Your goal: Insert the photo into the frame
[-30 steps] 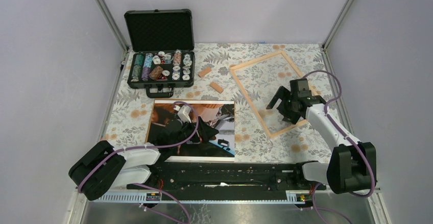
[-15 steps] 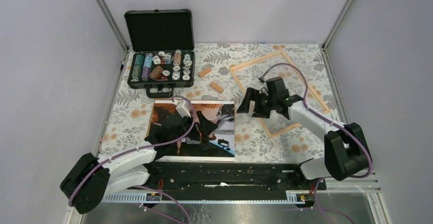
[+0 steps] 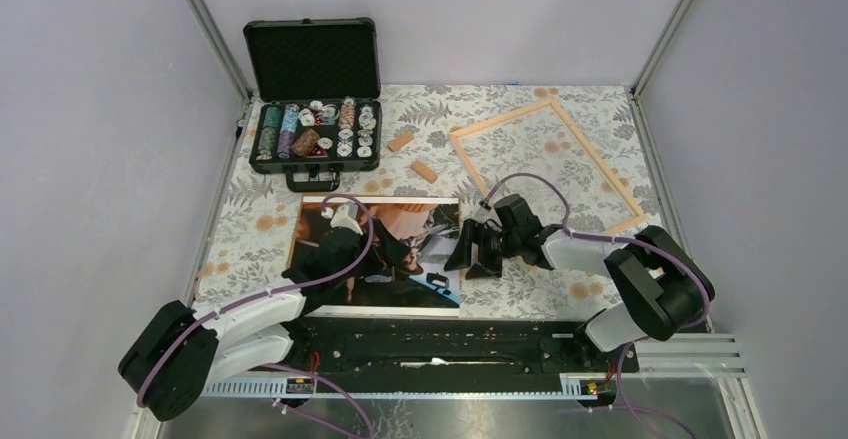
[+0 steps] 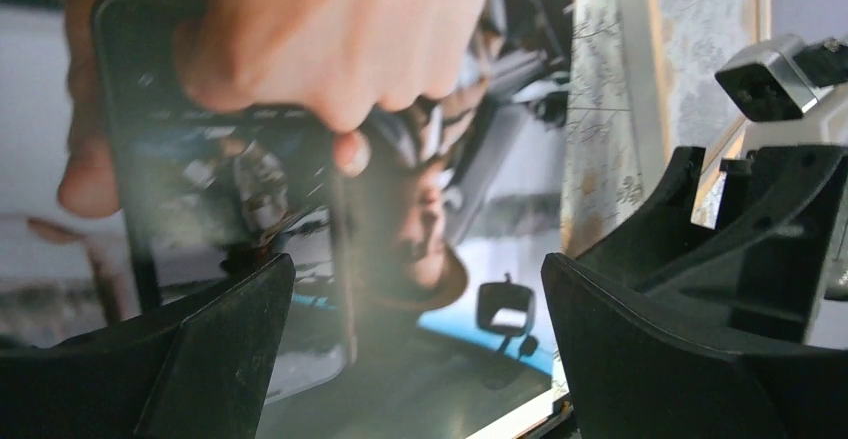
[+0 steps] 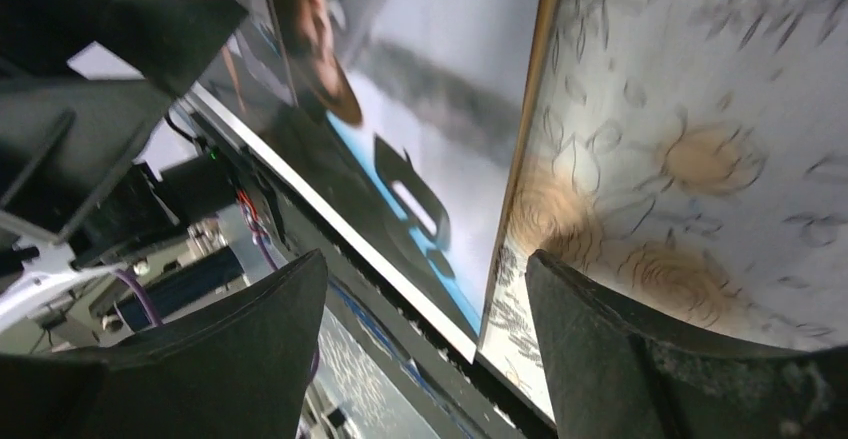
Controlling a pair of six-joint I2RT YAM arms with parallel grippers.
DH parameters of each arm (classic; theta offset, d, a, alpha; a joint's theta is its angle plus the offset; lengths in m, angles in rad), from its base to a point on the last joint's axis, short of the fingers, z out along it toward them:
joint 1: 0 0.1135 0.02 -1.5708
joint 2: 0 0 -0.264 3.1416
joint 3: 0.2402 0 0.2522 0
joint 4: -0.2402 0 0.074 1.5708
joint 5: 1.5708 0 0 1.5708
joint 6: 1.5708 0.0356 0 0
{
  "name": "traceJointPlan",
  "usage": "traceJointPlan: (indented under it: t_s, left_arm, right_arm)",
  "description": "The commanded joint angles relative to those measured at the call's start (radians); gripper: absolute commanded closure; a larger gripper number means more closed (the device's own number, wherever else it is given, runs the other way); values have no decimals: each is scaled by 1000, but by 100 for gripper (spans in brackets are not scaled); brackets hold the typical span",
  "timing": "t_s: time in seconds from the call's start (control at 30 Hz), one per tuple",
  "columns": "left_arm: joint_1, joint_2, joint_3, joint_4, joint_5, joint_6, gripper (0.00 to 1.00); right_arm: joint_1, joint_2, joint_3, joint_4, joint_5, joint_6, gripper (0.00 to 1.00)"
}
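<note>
The photo [image 3: 340,249] lies picture side up on the flowered cloth at the front left-centre. It fills the left wrist view [image 4: 300,159]. The frame [image 3: 545,109] lies flat and empty at the back right, apart from the photo. My left gripper [image 3: 395,259] hovers low over the photo's right half, jaws open and empty [image 4: 420,359]. My right gripper [image 3: 468,257] is low at the photo's right edge, open, fingers pointing left. In the right wrist view the photo's right edge and near corner [image 5: 500,259] sit between its open fingers [image 5: 425,349].
An open black case [image 3: 315,134] of poker chips stands at the back left. Two small wooden blocks [image 3: 401,142] [image 3: 424,171] lie between case and frame. A black rail [image 3: 440,339] runs along the near edge. Enclosure walls stand on three sides.
My right arm has swung left from the frame's near corner down to the photo's right edge. My left gripper has shifted slightly over the photo. The photo and frame have not moved.
</note>
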Motion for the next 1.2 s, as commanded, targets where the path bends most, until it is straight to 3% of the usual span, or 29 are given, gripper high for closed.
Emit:
traceJointPlan:
  t_s: [0.0, 0.33, 0.87, 1.17]
  left_arm:
    - [2, -27, -62, 102, -11, -47, 1]
    - [3, 55, -75, 135, 16, -82, 1]
    - [2, 64, -107, 212, 29, -74, 1]
    - [3, 64, -113, 227, 53, -71, 1]
  right_arm:
    - [65, -7, -71, 92, -21, 56, 22]
    - [111, 12, -90, 136, -28, 99, 32]
    - [163, -101, -36, 98, 39, 175, 32]
    - [163, -82, -183, 351, 150, 438, 29]
